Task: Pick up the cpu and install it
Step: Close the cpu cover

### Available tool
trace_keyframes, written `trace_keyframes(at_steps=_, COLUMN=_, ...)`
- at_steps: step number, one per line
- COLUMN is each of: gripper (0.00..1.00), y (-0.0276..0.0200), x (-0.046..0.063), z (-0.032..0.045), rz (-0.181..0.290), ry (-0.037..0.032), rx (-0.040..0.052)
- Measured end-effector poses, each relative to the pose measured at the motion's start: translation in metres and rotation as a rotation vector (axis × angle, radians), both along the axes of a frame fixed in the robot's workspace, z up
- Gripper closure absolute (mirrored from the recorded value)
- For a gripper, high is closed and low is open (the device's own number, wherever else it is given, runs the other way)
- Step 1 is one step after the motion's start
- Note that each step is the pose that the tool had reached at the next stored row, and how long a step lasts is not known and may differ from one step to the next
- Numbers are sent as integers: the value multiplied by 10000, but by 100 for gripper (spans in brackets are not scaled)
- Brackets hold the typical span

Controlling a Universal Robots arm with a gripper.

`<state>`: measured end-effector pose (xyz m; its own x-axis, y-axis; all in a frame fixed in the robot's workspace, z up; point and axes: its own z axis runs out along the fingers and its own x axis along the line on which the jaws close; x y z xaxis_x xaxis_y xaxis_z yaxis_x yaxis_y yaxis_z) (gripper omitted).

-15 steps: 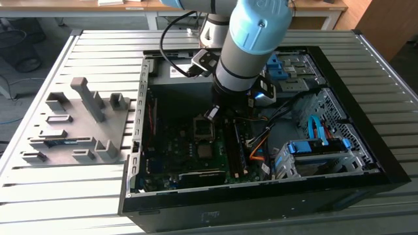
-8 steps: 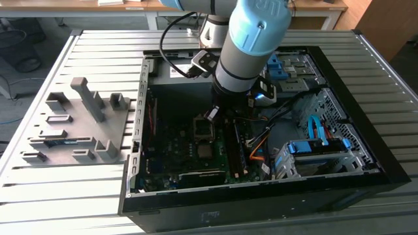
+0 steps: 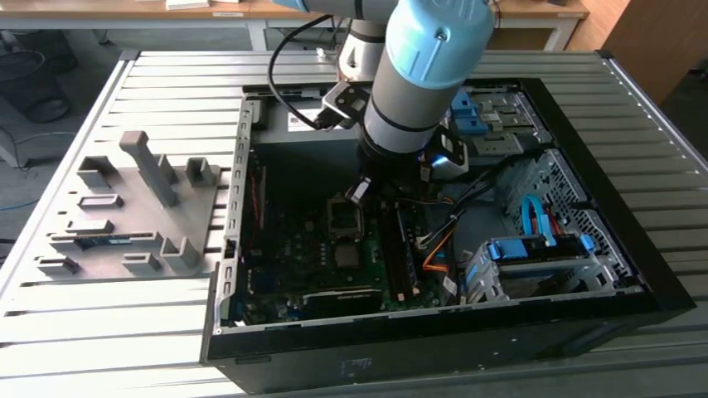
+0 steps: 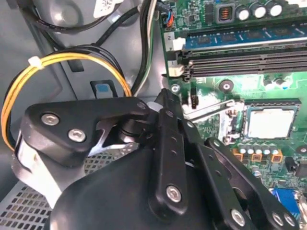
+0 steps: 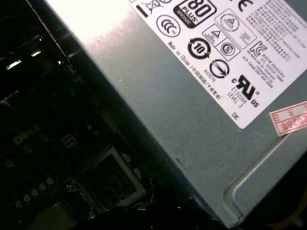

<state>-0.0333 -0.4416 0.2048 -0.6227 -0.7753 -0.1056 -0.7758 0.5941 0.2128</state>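
Observation:
A pale silver-grey square that looks like the cpu (image 4: 268,123) lies flat inside the dark socket frame on the green motherboard (image 4: 225,86). A thin metal lever (image 4: 211,106) stands beside that socket. In the exterior view the socket (image 3: 345,214) sits mid-board inside the open computer case. My gripper (image 3: 361,192) hangs just above and behind it. In the second wrist view the gripper's black linkage (image 4: 168,158) is beside the socket, and its tips are hidden.
The grey power-supply box (image 5: 192,96) is very close to the wrist. Yellow and black cables (image 4: 57,62) loop beside the gripper. Memory slots (image 4: 240,57) border the socket. A grey fixture plate (image 3: 133,215) lies at the exterior view's left. Blue-tabbed drive cages (image 3: 531,249) fill the case's right.

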Motion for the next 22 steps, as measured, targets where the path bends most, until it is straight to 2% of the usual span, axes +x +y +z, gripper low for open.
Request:
trace_keyframes(at_steps=11, gripper=90, y=-37, x=-2, z=139, rz=0, ry=-21, rx=15)
trace_keyframes(at_steps=18, gripper=90, y=-71, x=-2, z=182, rz=-1, ry=-23, rx=29)
trace_keyframes(at_steps=22, gripper=90, y=-106, x=-2, z=196, rz=-1, ry=-23, rx=70)
